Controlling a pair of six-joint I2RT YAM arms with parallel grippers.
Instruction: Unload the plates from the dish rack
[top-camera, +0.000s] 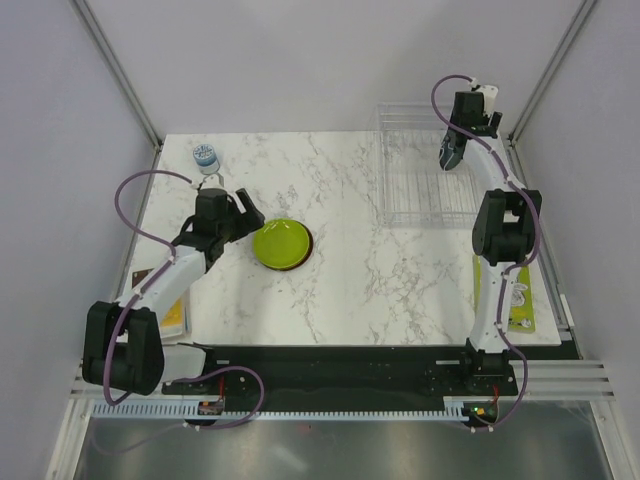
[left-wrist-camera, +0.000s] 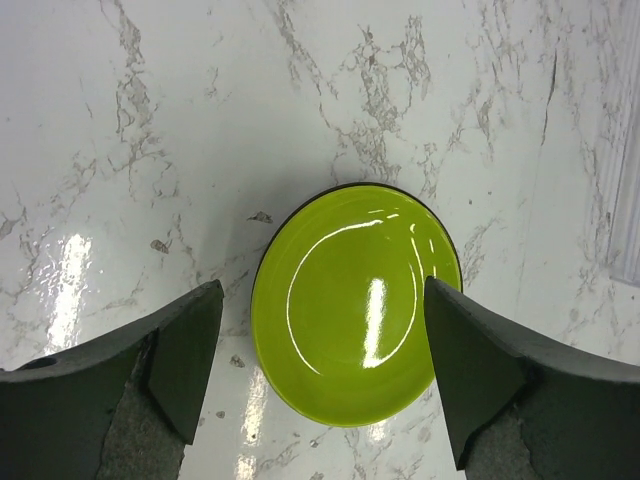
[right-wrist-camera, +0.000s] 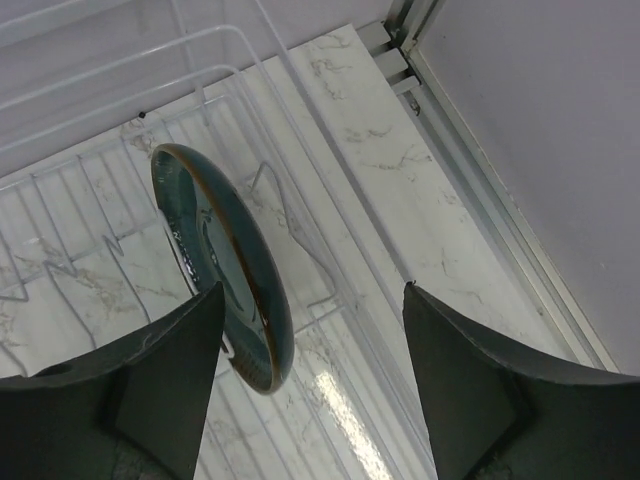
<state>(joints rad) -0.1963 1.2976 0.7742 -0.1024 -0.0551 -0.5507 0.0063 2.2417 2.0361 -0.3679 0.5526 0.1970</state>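
The lime green plate lies flat on the marble table, and a dark reddish rim of something under it shows at its right edge. My left gripper hovers open just left of it; in the left wrist view the green plate lies between and beyond the open gripper. The dark teal-blue plate stands on edge in the white wire dish rack. My right gripper is open above the rack, with the teal plate by its left finger, not gripped. The gripper midpoint in the wrist view is over the rack floor.
A small blue-grey round container stands at the table's far left corner. A green-and-white card lies along the right edge by the right arm. A yellow flat item lies at the left edge. Grey walls enclose the table.
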